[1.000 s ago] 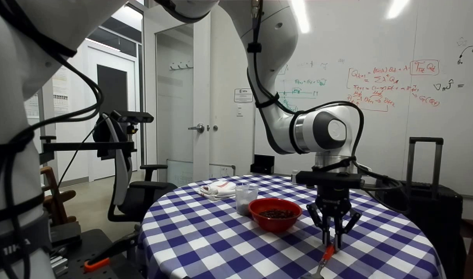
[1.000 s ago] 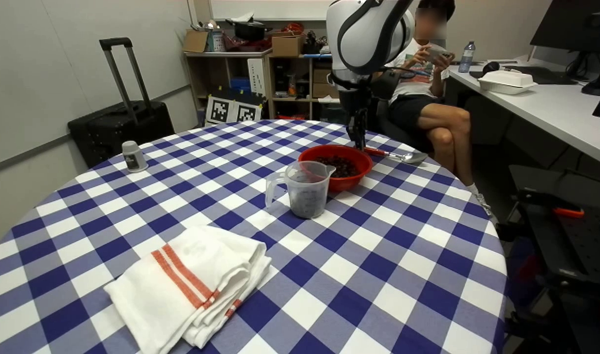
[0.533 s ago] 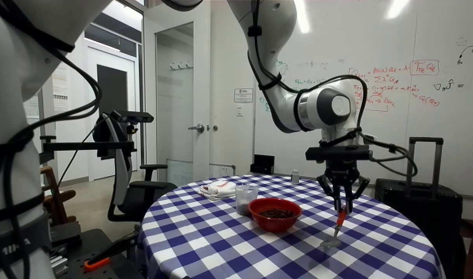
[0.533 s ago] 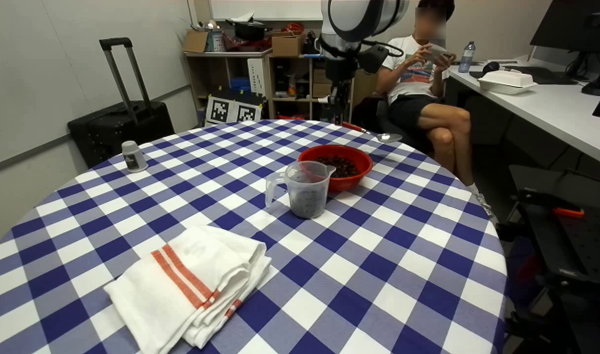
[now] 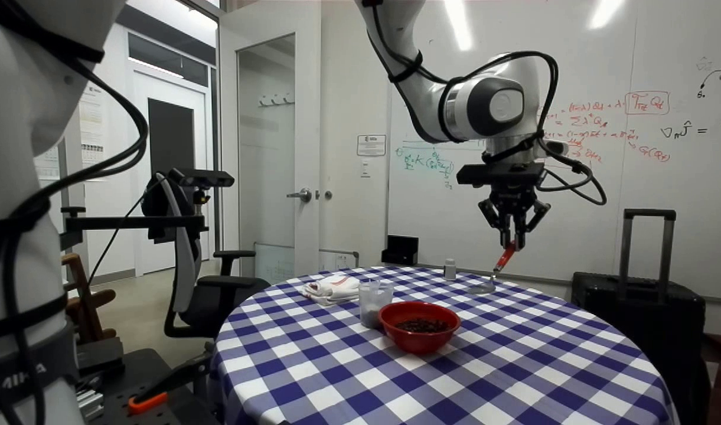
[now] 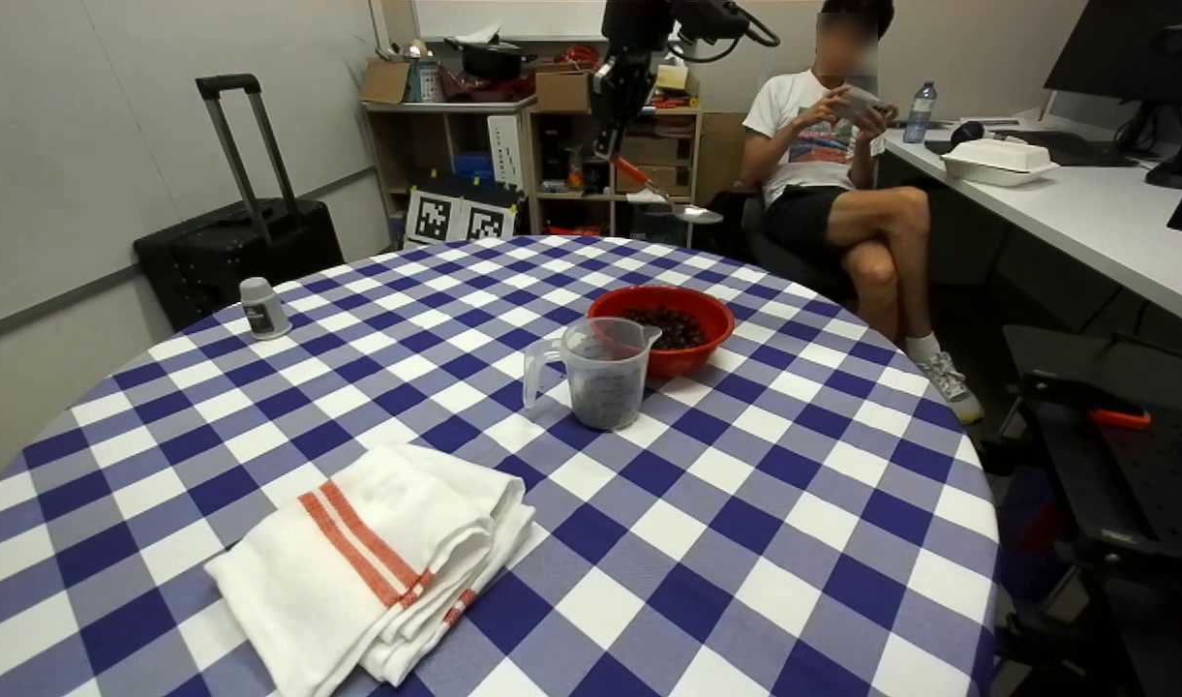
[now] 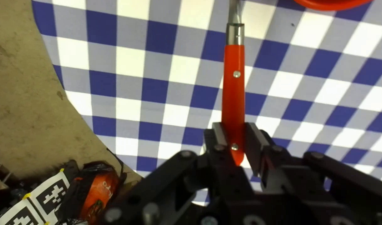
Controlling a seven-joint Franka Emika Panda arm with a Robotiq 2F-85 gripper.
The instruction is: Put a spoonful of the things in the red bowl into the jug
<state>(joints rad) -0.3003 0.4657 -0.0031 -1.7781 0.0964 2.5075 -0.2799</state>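
1. One round table (image 6: 774, 542), dressed in a blue-and-white checked cloth (image 5: 313, 378): the work surface.
2. Robot arm (image 5: 496, 106), raised, with its wrist over the table.
3. Red bowl (image 5: 419, 343), upright: the source. No scooping is in progress here, since no tool dips into it.
4. Gripper (image 7: 234, 132), clamped around a spoon (image 7: 233, 84) near the rear end of its red handle; the wrist view shows the grasp plainly.
5. Clear jug (image 6: 605, 368), upright: the target, just beside the bowl; whether the two touch cannot be told. Its lower part looks dark, but whether it already holds something is unclear.
6. Spoon, lifted clear of the cloth, tilted with its metal head (image 6: 702, 214) lower than the handle, apart from both bowl and jug. No load shows on it. Stage reached, by judgement: tool in hand, scoop not yet made.
7. Dark pieces (image 6: 682, 327), the smallest items, gathered in the bowl; too small to identify. Remaining, by judgement: bring the spoon over the bowl, fill it, carry it level to the jug, tip it out.
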